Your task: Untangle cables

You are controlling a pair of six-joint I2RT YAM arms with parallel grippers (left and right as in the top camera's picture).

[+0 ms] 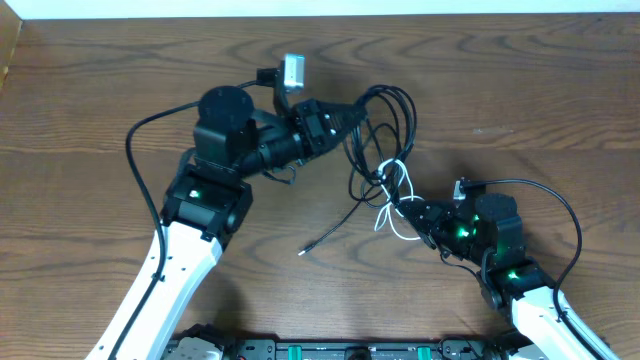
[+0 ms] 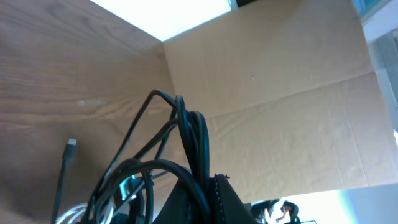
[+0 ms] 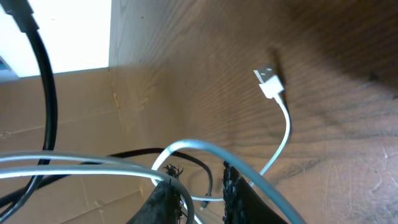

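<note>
Where several black cables (image 2: 199, 143) tangle, one white cable (image 3: 287, 127) lies.

Seen from above, fingertips of the left gripper (image 1: 350, 120) vanish among the black cables (image 1: 392, 108); which strand crosses which in the knot is too fine to tell. In the right wrist view, the white cable (image 3: 283, 124) runs off at 9 and 5 o'clock, and the right gripper (image 3: 198, 180), cut off at 6 o'clock, hides whether it pinches the cord.
</note>
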